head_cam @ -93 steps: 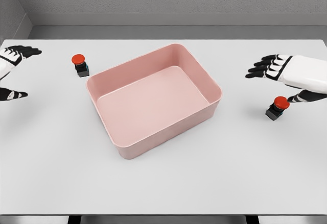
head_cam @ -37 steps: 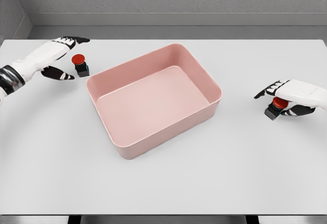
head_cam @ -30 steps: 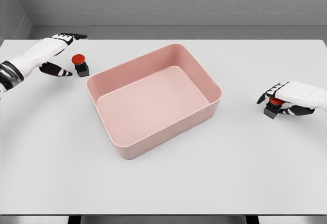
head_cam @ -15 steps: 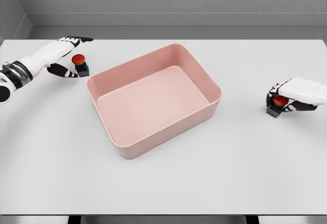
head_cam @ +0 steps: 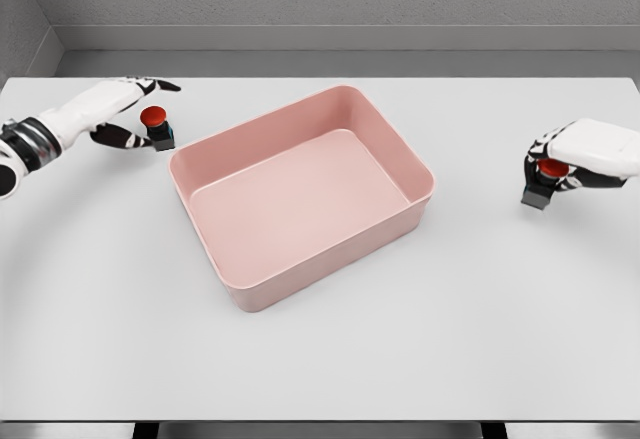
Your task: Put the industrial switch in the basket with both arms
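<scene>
Switches: two, red-capped | left switch point(head_cam: 155, 127) upper left on the white table point(head_cam: 320, 359), just beside the pink basket point(head_cam: 300, 194) corner, left hand point(head_cam: 120, 109) spread around it, not gripping | right switch point(head_cam: 542, 181) at right edge, right hand point(head_cam: 585, 154) clenched over it | basket: one, centre, between both switches

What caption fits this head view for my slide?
Right hand grips one red-button switch, left hand reaches the other switch beside the pink basket.

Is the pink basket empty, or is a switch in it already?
Empty. The basket shows only its bare pink floor; one switch sits outside by the left hand, the other switch under the right hand.
</scene>
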Robot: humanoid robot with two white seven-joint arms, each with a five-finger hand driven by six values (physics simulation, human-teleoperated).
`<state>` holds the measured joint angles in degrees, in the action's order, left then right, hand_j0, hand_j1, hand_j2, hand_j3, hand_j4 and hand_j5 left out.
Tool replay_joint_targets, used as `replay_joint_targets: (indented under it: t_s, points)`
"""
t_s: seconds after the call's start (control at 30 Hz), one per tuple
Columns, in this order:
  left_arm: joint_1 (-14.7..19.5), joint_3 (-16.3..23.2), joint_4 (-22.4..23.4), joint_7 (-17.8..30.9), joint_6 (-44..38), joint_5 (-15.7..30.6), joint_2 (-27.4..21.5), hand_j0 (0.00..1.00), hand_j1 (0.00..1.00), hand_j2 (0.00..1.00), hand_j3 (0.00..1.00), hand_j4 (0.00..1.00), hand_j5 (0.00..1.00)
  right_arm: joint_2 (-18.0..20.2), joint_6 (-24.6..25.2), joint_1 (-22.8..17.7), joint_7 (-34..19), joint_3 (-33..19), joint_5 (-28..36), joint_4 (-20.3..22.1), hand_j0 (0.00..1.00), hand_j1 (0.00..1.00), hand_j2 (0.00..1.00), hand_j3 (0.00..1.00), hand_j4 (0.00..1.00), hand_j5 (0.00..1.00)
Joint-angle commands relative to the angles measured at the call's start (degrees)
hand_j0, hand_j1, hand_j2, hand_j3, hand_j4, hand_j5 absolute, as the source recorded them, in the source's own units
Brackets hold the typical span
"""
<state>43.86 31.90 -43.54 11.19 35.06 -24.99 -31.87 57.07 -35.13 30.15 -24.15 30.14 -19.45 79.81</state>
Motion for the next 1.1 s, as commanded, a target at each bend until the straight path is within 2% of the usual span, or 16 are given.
replay_joint_targets:
  t_s: [0.0,0.2,0.33,0.7,0.83,0.93,1.07]
  points:
    - [0.0,-0.1,0.8,0.2,-0.1,0.4,0.1,0.86,0.86,0.86,0.86,0.86,0.86,0.1,0.1,0.0,-1.1,-1.3,0.4,1.8,0.37,0.37,0.37,0.37,0.37,0.37]
    - [0.4,1.0,1.4,0.2,-0.1,0.4,0.1,0.86,0.86,0.86,0.86,0.86,0.86,0.1,0.1,1.8,-1.1,-1.3,0.5,4.1,0.37,0.37,0.37,0.37,0.37,0.37]
    - [0.4,1.0,1.4,0.3,-0.1,0.3,0.1,0.85,0.85,0.85,0.85,0.85,0.85,0.1,0.1,2.1,-1.3,-3.2,0.5,7.5,0.37,0.37,0.37,0.37,0.37,0.37]
    - [2.1,1.9,3.7,2.0,-0.1,0.3,2.2,0.84,0.84,0.84,0.84,0.84,0.84,0.0,0.1,3.9,-2.5,-3.4,0.6,14.5,0.37,0.37,0.37,0.37,0.37,0.37]
    - [2.2,1.9,3.6,2.1,-0.1,0.3,2.3,0.76,0.76,0.76,0.76,0.76,0.76,0.1,0.1,4.0,-2.6,-5.8,0.6,17.2,0.37,0.37,0.37,0.37,0.37,0.37]
    - [2.1,1.9,3.6,3.2,-0.1,0.4,2.3,0.67,0.67,0.67,0.67,0.67,0.67,-0.2,0.1,4.1,-2.6,-5.8,0.7,17.7,0.37,0.37,0.37,0.37,0.37,0.37]
    - [2.1,1.8,3.6,3.2,-0.1,0.5,1.9,0.61,0.61,0.61,0.61,0.61,0.61,-1.2,0.1,5.0,-2.6,-5.6,1.0,18.2,0.37,0.37,0.37,0.37,0.37,0.37]
